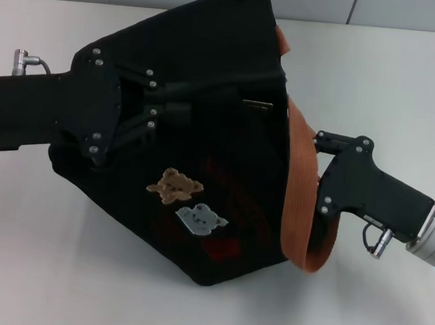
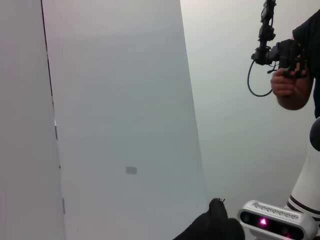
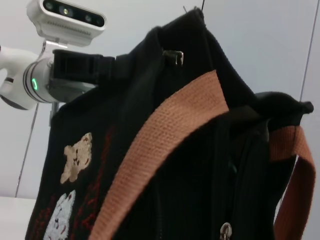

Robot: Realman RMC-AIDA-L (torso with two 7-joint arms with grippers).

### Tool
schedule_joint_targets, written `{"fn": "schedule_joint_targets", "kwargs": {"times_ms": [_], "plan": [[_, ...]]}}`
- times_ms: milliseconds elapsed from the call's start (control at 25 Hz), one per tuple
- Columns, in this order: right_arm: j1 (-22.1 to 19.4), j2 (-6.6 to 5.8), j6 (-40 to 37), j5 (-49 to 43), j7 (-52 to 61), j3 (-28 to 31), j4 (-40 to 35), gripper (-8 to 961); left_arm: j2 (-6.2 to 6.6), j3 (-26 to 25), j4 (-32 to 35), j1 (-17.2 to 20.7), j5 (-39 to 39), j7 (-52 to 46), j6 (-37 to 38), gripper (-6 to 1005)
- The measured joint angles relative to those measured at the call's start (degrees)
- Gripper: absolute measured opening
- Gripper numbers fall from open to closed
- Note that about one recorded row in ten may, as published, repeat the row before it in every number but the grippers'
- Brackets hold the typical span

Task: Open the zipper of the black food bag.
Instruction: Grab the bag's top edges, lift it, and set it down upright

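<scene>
The black food bag [image 1: 202, 161] stands on the white surface [image 1: 58, 270], tilted, between both arms. The left tool [image 1: 158, 101] is pressed against the bag's upper face; it pinches fabric. The right tool [image 1: 318, 142] sits at the orange-brown strap [image 1: 299, 176]; its finger state cannot be told. The zipper's silver pull tab [image 3: 226, 230] hangs on the bag's end face.

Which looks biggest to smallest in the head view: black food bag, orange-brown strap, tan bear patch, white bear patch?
1. Black food bag, largest by far.
2. Orange-brown strap, a long band down the bag's side.
3. Tan bear patch and white bear patch: these look about alike, so no ranking between them.
</scene>
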Motion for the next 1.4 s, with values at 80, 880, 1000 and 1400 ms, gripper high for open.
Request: {"fn": "schedule_joint_targets", "kwargs": {"times_ms": [80,880,1000,1400], "plan": [[0.08,0.05,0.30,0.13,-0.62,0.13,0.16,263,0.00,0.36,0.00,-0.04,0.00,0.00,0.00,101],[1.78,0.16,0.89,0.78,-4.03,0.70,1.97,152,-0.03,1.35,-0.06,-0.58,-0.17,0.00,-0.34,101],[2.14,0.16,1.32,0.78,-4.03,0.58,2.02,143,-0.03,1.35,-0.08,-0.59,-0.20,0.00,-0.35,102],[3.23,0.15,2.32,0.65,-2.54,0.26,2.75,39,-0.02,1.35,-0.09,-0.57,-0.33,0.30,-0.36,102]]}}
